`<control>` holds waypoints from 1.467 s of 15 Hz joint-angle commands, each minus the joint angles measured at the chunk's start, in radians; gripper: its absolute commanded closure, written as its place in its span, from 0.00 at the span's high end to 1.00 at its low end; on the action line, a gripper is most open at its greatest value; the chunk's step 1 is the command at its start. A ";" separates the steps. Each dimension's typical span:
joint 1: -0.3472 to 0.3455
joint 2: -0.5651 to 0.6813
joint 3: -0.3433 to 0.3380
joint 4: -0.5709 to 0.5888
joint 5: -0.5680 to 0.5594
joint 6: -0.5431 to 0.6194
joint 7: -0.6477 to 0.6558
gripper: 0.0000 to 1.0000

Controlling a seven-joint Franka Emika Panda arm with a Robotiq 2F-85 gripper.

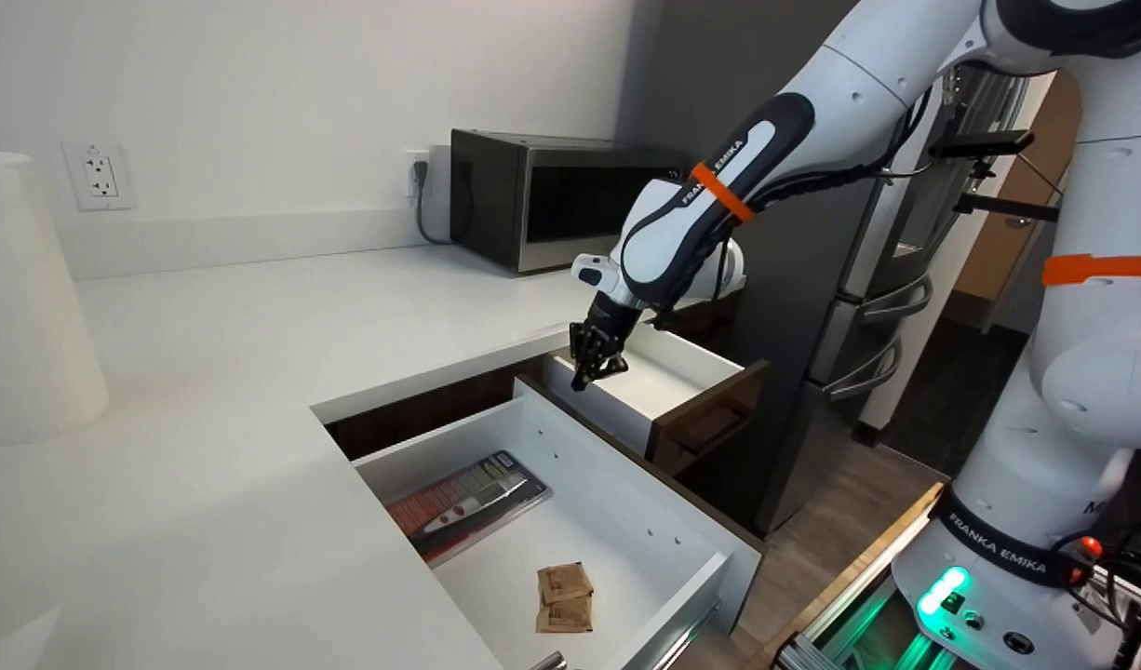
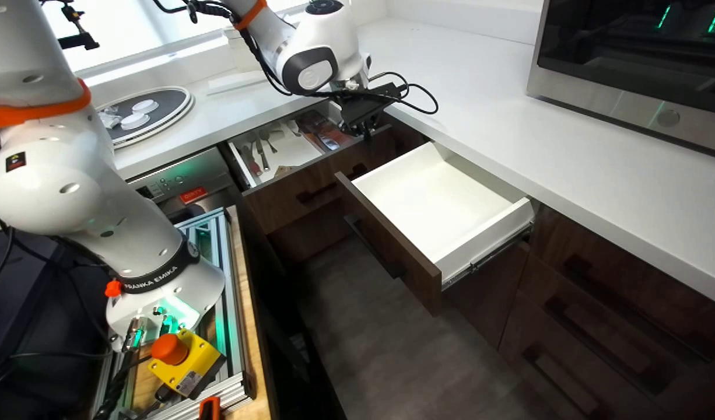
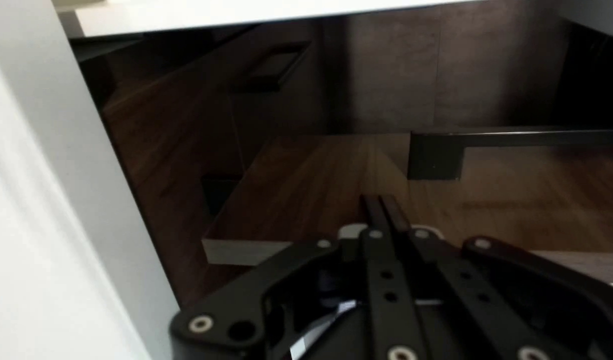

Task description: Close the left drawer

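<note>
The left drawer [image 1: 631,493] is pulled open, with white inner walls and a dark brown wood front [image 2: 276,207]. In an exterior view it holds a packaged knife [image 1: 482,502] and small brown packets [image 1: 566,597]. My gripper [image 1: 584,372] is shut and empty. It points down at the drawer front's far end, beside the narrower drawer; an exterior view also shows it there [image 2: 364,129]. In the wrist view, the fingertips [image 3: 384,200] lie over the wood front [image 3: 326,190], near its dark handle [image 3: 436,157]. I cannot tell whether they touch it.
The narrower white-lined drawer [image 1: 603,405] stands open beside my gripper, also in an exterior view [image 2: 445,192]; its white wall shows in the wrist view [image 3: 266,14]. The white counter [image 1: 254,326] overhangs both drawers. A microwave [image 1: 598,200] and a paper roll [image 1: 31,307] stand on it.
</note>
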 commanded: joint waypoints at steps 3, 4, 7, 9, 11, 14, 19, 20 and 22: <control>-0.067 0.095 0.069 0.055 -0.140 0.028 0.032 0.00; -0.069 0.100 0.065 0.058 -0.169 0.022 0.043 0.00; -0.090 0.119 0.077 0.066 -0.219 0.025 0.054 0.00; -0.133 0.142 0.135 0.080 -0.190 0.056 0.022 0.00; -0.176 0.167 0.196 0.100 -0.167 0.084 0.011 0.00; -0.236 0.207 0.265 0.117 -0.169 0.104 0.005 0.00; -0.392 0.334 0.462 0.164 -0.158 0.190 -0.032 0.00; -0.414 0.365 0.491 0.176 -0.182 0.197 -0.028 0.00; -0.452 0.425 0.541 0.202 -0.230 0.211 -0.023 0.00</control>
